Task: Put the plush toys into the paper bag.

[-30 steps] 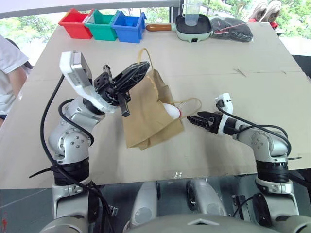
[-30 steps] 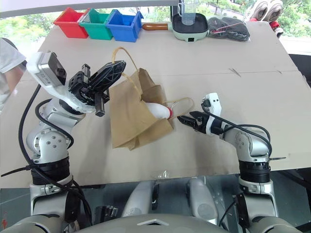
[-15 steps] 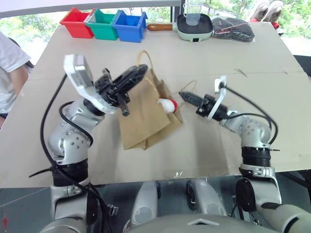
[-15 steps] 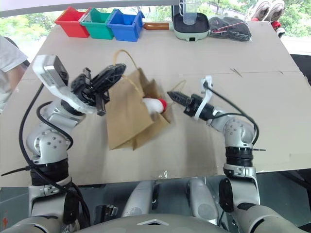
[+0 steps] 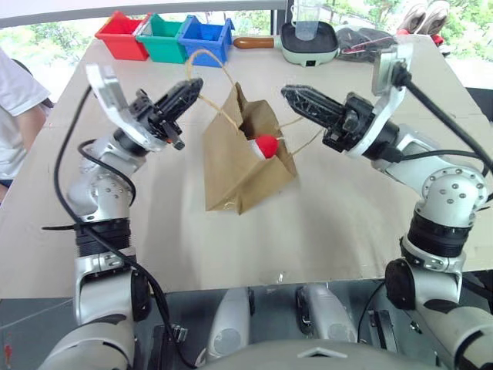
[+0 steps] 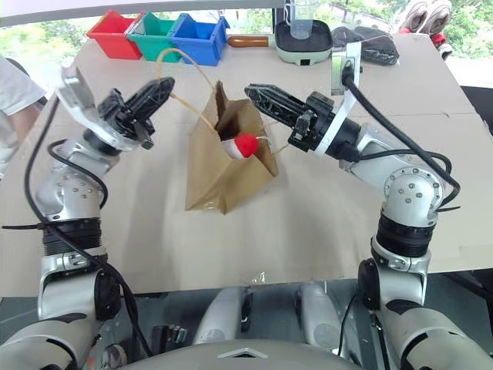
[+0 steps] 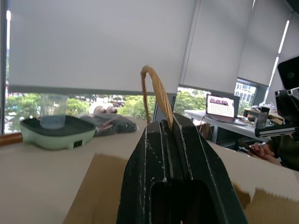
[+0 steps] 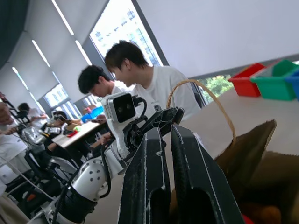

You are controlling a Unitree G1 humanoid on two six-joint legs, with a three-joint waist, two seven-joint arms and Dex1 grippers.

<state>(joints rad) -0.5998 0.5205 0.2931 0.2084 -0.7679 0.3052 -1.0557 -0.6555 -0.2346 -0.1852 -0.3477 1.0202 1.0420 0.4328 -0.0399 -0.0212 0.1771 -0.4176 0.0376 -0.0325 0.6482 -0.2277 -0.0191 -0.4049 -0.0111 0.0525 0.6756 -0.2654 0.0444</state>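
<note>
Paper bag (image 5: 243, 166) held up over the table (image 5: 339, 223), mouth tilted right, between two end effectors: left end effector (image 5: 185, 90) pinching one handle (image 7: 154, 91), right end effector (image 5: 302, 99) shut (other handle apparently there); rocket toy (image 5: 264, 146) at the mouth, nearer the right.

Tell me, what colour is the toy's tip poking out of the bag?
Red, on the rocket toy at the mouth of the paper bag; clearest in the left eye view.

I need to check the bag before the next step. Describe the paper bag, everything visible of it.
The paper bag is brown kraft paper, creased, hanging tilted above the table with its mouth open upward. The left gripper is shut on one twisted tan loop handle; the right gripper is shut beside the other handle. The white rocket toy's red tip pokes from the mouth.
</note>
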